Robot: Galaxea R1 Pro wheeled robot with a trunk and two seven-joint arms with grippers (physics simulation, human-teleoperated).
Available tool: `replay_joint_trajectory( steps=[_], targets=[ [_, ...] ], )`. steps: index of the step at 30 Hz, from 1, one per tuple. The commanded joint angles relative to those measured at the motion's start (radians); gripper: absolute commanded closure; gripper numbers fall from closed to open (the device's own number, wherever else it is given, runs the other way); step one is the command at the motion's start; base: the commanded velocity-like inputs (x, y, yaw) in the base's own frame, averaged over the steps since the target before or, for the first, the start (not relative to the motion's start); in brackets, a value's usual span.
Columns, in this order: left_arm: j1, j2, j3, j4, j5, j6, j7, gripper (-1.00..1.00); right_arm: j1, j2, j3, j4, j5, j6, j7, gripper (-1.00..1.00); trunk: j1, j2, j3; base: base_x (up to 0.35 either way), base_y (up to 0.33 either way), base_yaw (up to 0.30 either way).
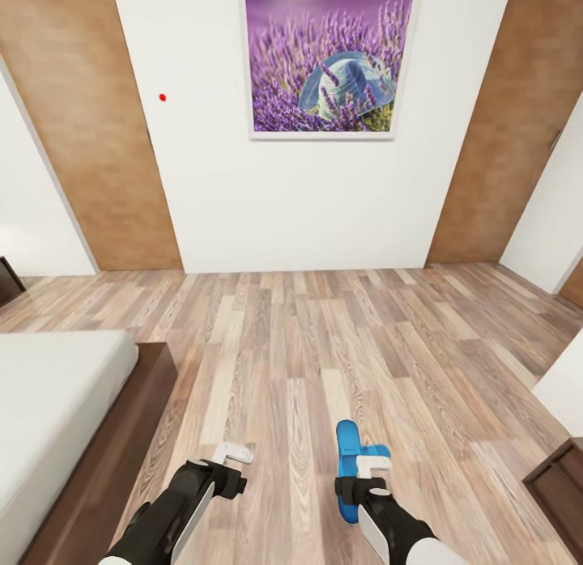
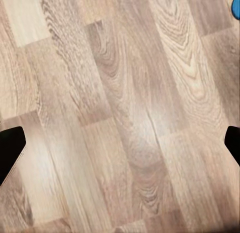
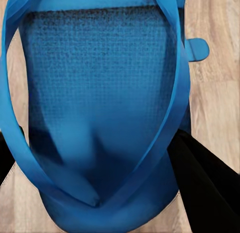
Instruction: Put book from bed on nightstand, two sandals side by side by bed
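Right gripper [image 1: 362, 477] closed on a blue sandal [image 1: 350, 452], its long axis pointing away from the robot, right of the bed [image 1: 57, 403]; left gripper [image 1: 229, 461] open, empty, nearer the bed.

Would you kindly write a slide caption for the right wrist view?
Right gripper shut on a blue sandal above the wood-plank floor.

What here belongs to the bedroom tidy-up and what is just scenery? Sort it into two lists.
Job:
- sandal, held off the floor in the right gripper
- bed
- left gripper, holding nothing

Scenery:
- lavender picture
- wooden doors
- wood-plank floor
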Motion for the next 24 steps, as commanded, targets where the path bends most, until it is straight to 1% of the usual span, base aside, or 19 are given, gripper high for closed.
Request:
replay_joint_trajectory(
  steps=[1, 13, 24],
  targets=[
    [0.0, 0.0, -0.001, -0.001, -0.001, 0.005, -0.001, -1.0, 0.0, 0.0, 0.001, -0.002, -0.001, 0.006, -0.004, 1.0, 0.0, 0.0, -0.001, 0.27, 0.0, 0.0],
    [0.0, 0.0, -0.002, -0.001, -0.001, 0.004, -0.001, -1.0, 0.0, 0.0, 0.001, -0.002, 0.005, 0.006, -0.004, 1.0, 0.0, 0.0, -0.001, 0.265, 0.0, 0.0],
    [0.0, 0.0, -0.002, -0.002, -0.001, 0.004, -0.001, -1.0, 0.0, 0.0, 0.001, -0.002, 0.0, 0.006, -0.004, 1.0, 0.0, 0.0, -0.001, 0.248, 0.0, 0.0]
  ],
)
